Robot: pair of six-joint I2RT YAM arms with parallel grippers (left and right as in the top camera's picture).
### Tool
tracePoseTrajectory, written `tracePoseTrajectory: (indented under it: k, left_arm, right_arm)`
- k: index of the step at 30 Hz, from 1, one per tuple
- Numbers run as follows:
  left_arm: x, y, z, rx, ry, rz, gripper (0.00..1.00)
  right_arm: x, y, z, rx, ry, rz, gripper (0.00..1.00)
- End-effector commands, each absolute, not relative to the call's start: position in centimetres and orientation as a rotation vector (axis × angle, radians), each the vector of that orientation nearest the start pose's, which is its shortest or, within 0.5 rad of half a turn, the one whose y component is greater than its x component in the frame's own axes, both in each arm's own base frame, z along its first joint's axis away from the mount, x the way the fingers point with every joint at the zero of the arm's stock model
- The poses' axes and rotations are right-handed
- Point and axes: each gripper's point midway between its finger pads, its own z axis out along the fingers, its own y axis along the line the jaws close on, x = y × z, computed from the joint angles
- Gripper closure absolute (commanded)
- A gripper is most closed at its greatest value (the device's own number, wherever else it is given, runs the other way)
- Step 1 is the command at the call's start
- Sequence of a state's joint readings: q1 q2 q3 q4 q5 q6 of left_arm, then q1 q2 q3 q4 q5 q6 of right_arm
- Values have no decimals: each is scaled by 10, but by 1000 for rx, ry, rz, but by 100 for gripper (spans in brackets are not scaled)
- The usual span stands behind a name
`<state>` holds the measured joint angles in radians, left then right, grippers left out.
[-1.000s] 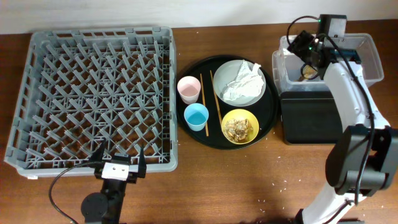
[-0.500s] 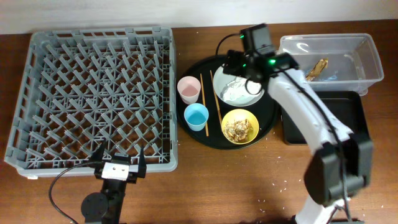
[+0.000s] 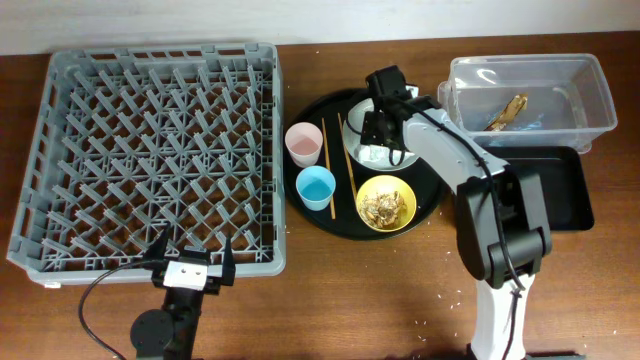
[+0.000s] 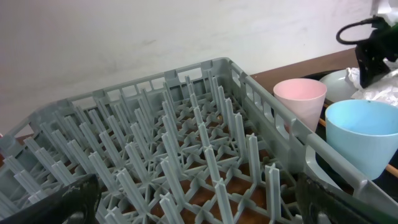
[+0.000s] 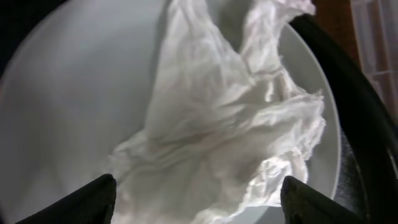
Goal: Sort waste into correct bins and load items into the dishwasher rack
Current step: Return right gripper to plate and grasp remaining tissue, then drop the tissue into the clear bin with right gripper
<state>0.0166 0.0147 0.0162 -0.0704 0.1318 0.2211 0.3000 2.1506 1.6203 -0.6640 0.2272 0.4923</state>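
A brown wooden table (image 3: pixel 380 290) stands against a white wall (image 3: pixel 400 15). One grey rack (image 3: pixel 150 150) fills the left side, with nothing in it. The left gripper (image 3: pixel 193 252) sits at its near edge, jaws spread wide and holding nothing. In the middle, one round tray (image 3: pixel 335 222) carries two cups, pink (image 3: pixel 303 143) and blue (image 3: pixel 316 187), two chopsticks (image 3: pixel 348 160), one plate (image 5: pixel 74 93) and one yellow bowl (image 3: pixel 362 210) of scraps (image 3: pixel 385 205). One napkin (image 5: pixel 230 137) lies crumpled on the plate. The right gripper (image 5: pixel 202 202) hangs over it, fingers apart on either side (not pinching it). At right are two bins: a clear tub (image 3: pixel 570 100) holding one wrapper (image 3: pixel 507 110), and a black tray (image 3: pixel 560 190) just in front.
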Motion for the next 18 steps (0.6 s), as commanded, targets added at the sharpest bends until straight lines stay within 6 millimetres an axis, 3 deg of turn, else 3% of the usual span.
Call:
tracePoseTrajectory:
  k: [1, 4, 7, 8, 12, 13, 15, 18]
  left_arm:
    - [245, -19, 160, 280, 1613, 80, 0]
    - [245, -19, 160, 280, 1613, 80, 1]
    - [245, -19, 160, 280, 1613, 80, 1]
    - [245, -19, 160, 280, 1613, 80, 0]
    - [245, -19, 160, 280, 1613, 80, 1]
    - [245, -19, 160, 280, 1613, 80, 1]
    - [245, -19, 160, 280, 1613, 80, 1]
    - [245, -19, 160, 280, 1613, 80, 0]
  right_arm:
    - [484, 96, 19, 314, 2702, -200, 14]
    - [482, 95, 9, 312, 2718, -210, 15]
    - [482, 96, 3, 311, 2728, -210, 28]
    - [481, 96, 3, 311, 2730, -209, 41]
    - [481, 99, 3, 308, 2735, -189, 80]
    - [482, 99, 3, 308, 2734, -183, 95]
    - [484, 105, 8, 299, 2732, -142, 96]
    - [495, 115, 48, 261, 2713, -55, 96]
